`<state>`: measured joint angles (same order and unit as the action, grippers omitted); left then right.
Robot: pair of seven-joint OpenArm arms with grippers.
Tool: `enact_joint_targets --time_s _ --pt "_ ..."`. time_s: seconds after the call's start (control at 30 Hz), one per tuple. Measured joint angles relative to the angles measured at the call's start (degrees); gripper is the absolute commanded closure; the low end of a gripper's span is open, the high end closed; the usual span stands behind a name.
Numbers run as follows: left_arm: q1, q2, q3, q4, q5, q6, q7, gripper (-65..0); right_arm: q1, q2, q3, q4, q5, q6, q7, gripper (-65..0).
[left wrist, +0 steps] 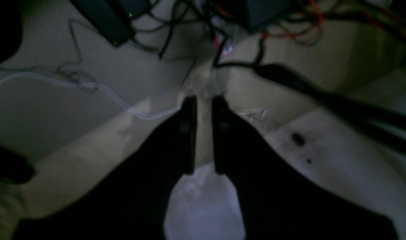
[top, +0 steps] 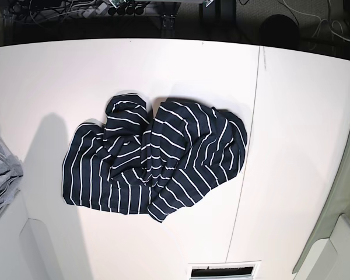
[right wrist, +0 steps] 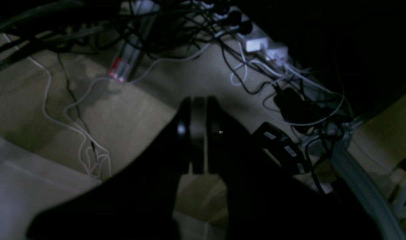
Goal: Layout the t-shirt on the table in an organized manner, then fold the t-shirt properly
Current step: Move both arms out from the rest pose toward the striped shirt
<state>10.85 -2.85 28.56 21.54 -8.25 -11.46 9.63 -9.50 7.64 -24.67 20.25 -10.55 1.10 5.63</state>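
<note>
On table [top: 291, 116], crumpled t-shirt [top: 157, 160]; both end effectors away: left [left wrist: 204, 101] slightly spread, right [right wrist: 198, 101] pressed together.

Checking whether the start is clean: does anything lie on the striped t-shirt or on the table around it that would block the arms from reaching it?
Nothing visible does. The t-shirt lies crumpled and uncovered mid-table; a grey cloth sits apart at the edge.

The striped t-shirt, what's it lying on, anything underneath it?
The t-shirt lies crumpled on the white table. Bare tabletop shows all around it; whatever may sit beneath the bunched folds is covered and cannot be seen.
</note>
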Motion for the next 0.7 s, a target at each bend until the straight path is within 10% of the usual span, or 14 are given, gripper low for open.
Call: enact_joint_targets --time_s 0.3,0.7 --pt "9.11 -0.24 -14.86 15.15 0.0 -0.17 -0.63 -8.8 -9.9 6.03 -0.04 16.5 2.75 -0.33 -0.39 -0.6" --pt "23.56 -3.96 -25.75 45.62 -4.83 -8.35 3.3 -8.9 -25.07 16.92 0.33 48.35 8.37 -7.19 -0.59 -0.6"
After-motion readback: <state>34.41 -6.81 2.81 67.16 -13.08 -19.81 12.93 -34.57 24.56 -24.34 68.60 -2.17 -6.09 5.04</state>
